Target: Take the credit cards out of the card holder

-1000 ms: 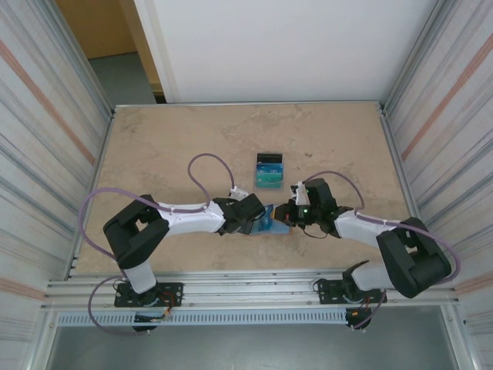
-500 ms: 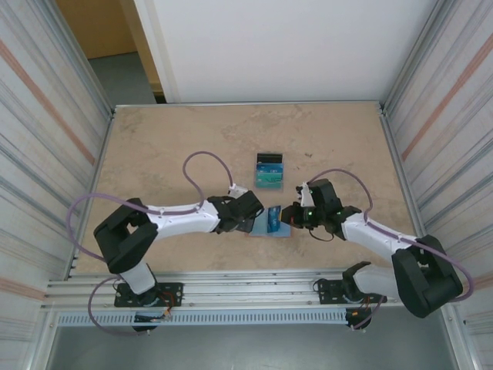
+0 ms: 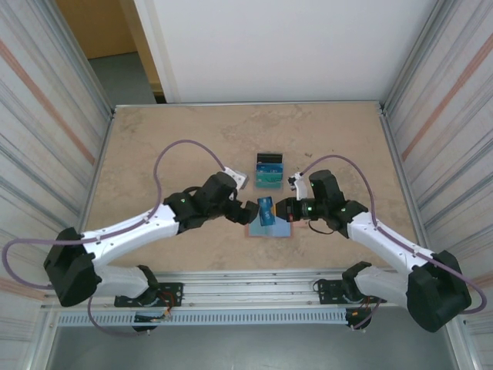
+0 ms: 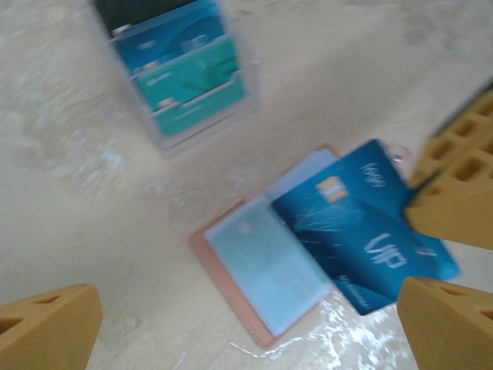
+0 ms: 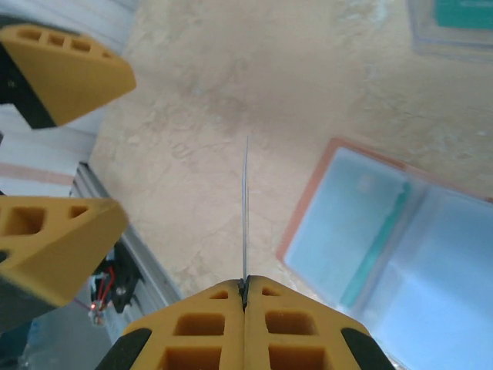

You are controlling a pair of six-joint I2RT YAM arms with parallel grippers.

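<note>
Edgewise, credit card (image 4: 362, 231) between right jaws

Beige, marble-patterned tabletop (image 3: 154, 139), viewed from above. Lying flat on it near the front edge, a pinkish-brown card holder (image 3: 279, 230), spread open with both light-blue inner panels facing up. Standing just behind, toward the tabletop's middle and not touching the holder, a clear upright stand (image 3: 269, 158) with a black back, stocked with blue and teal credit cards (image 3: 269, 179) in stepped rows. Pale mottling on the surface around both.
</note>
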